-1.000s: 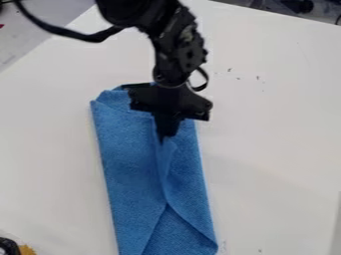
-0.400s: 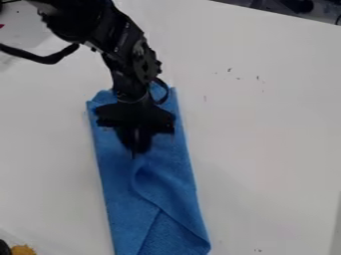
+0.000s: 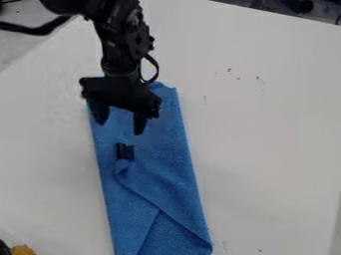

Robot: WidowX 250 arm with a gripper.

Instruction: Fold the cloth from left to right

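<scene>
- Gripper (image 3: 120, 127): over the far part of the cloth, pointing down; jaws spread apart, no cloth between the fingertips. Cannot tell whether the tips touch the cloth.
- Blue cloth (image 3: 163, 174): on the bench (image 3: 273, 149), folded into a long strip, nearer the bench's far left edge than its far right edge. Far end partly behind the gripper; near end runs out of view at the bottom.
- Cloth folds: one slanting crease runs down toward the right side; a second branches off it toward the bottom, leaving a wedge between them.
- Small dark patch (image 3: 124, 151): on the cloth, just nearer the camera than the gripper; cannot tell what it is. Small raised pucker right beside it.
- Arm (image 3: 123, 45): comes in from the top, left of center, with a black cable (image 3: 37, 29) looping out to the left.
- Dark specks (image 3: 258, 78): on the bench, right of the cloth, toward the far right edge.
- Yellow-orange thing (image 3: 23, 250): bottom left of the view, beside a black thing (image 3: 3, 248), both cut off.
</scene>
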